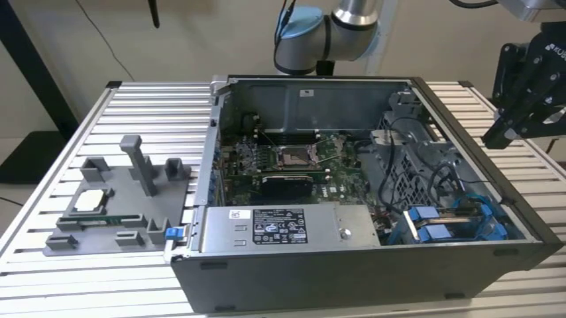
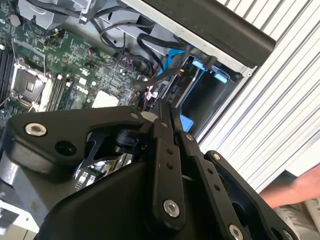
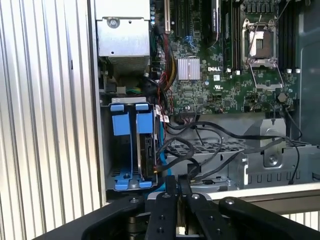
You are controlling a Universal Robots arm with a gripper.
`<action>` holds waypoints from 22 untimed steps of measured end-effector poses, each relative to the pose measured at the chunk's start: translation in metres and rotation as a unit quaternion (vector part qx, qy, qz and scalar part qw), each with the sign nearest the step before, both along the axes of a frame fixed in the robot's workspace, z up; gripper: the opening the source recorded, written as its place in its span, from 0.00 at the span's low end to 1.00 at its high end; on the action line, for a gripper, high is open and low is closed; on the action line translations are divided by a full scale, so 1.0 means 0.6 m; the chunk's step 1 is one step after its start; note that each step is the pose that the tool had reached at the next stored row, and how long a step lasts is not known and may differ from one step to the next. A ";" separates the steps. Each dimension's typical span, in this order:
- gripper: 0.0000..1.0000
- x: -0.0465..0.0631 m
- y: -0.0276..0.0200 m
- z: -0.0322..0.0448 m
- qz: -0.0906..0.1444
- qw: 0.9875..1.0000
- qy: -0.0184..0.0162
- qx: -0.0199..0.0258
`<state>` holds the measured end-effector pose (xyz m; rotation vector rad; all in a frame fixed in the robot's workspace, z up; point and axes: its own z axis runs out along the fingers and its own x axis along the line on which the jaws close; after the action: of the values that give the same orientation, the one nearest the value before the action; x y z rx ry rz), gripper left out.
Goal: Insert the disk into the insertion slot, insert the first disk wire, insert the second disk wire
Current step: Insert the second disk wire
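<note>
My gripper (image 1: 497,138) hangs shut and empty above the right wall of the open computer case (image 1: 354,265), seen from the exterior view. Its two black fingers (image 3: 171,186) press together in both wrist views, ending in the joined fingertips (image 2: 167,111). Below them is the insertion slot (image 3: 122,150), a grey drive cage with blue rails, also visible as the cage (image 1: 451,224) at the case's near right corner. The disk (image 3: 148,152) appears to stand on edge inside it, held in a blue carrier. Loose black wires (image 3: 192,145) loop beside the cage, with tagged plugs (image 3: 160,115) close to the disk's end.
A silver power-supply box (image 1: 283,228) fills the case's front; the motherboard (image 1: 292,159) lies behind it. A grey fixture (image 1: 115,212) with small parts sits on the slatted table (image 1: 150,112) at the exterior view's left. A person's hand (image 2: 295,192) rests near the table edge.
</note>
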<state>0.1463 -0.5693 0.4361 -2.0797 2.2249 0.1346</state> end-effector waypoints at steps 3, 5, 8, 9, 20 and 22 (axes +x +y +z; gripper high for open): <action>0.00 0.002 -0.0001 -0.001 0.000 1.000 0.000 0.000; 0.00 0.006 -0.0006 -0.004 0.000 1.000 0.000 0.000; 0.00 0.019 -0.0037 -0.009 0.000 1.000 0.002 0.000; 0.00 0.024 -0.0053 -0.011 0.000 1.000 0.003 0.000; 0.00 0.082 -0.0289 -0.030 0.000 1.000 0.016 0.000; 0.00 0.092 -0.0341 -0.034 0.000 1.000 0.018 0.000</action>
<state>0.2013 -0.5897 0.4155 -2.0938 2.2447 0.1736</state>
